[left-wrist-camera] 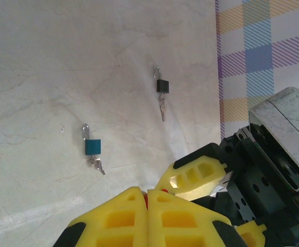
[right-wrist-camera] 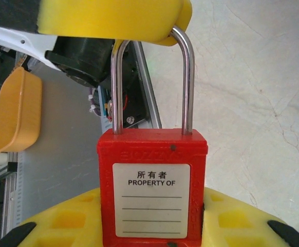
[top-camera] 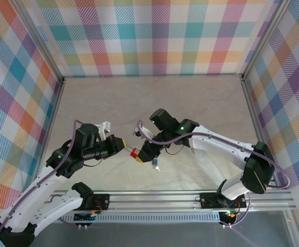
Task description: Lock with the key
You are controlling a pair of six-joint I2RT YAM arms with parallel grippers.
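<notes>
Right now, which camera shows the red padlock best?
The right wrist view: the red padlock sits close up, with label and shackle clear. The top external view shows it as a small red spot; the left wrist view catches a red sliver behind the yellow fingers.

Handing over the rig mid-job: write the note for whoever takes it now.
Left gripper: shut on the shackle of the red padlock.
Right gripper: shut on its body, held off the table between the arms.
Blue padlock and black padlock lie on the table, their keys attached.
Done: red padlock picked up; shackle looks seated.
Left: probably fetch a key, insert, turn.
</notes>
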